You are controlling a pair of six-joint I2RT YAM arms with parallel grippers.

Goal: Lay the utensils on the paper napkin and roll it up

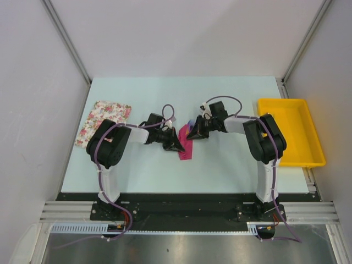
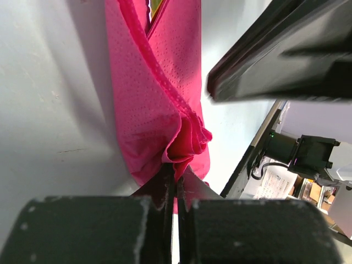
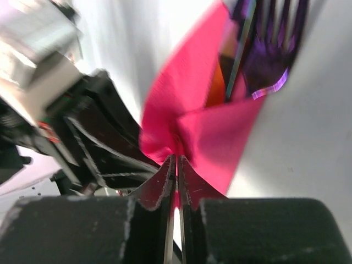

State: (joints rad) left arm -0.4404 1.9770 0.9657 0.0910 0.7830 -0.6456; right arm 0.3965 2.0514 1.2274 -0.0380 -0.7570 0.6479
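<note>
The magenta paper napkin (image 1: 186,147) lies folded into a narrow bundle at the table's middle, with both grippers at it. My left gripper (image 1: 177,145) is shut on the napkin's bunched near end (image 2: 184,140). From the other side, my right gripper (image 1: 193,132) is shut on a fold of the napkin (image 3: 214,132). The purple fork (image 3: 270,52) pokes its tines out of the far end of the bundle, and they also show from above (image 1: 191,122). An orange-yellow utensil (image 3: 215,88) shows as a sliver inside the fold (image 2: 155,6); most of both utensils is hidden.
A yellow tray (image 1: 290,132) stands at the table's right edge. A white floral cloth (image 1: 103,122) lies at the left. Grey walls close in the table on three sides. In the left wrist view the right gripper's black body (image 2: 275,49) hangs close above the napkin.
</note>
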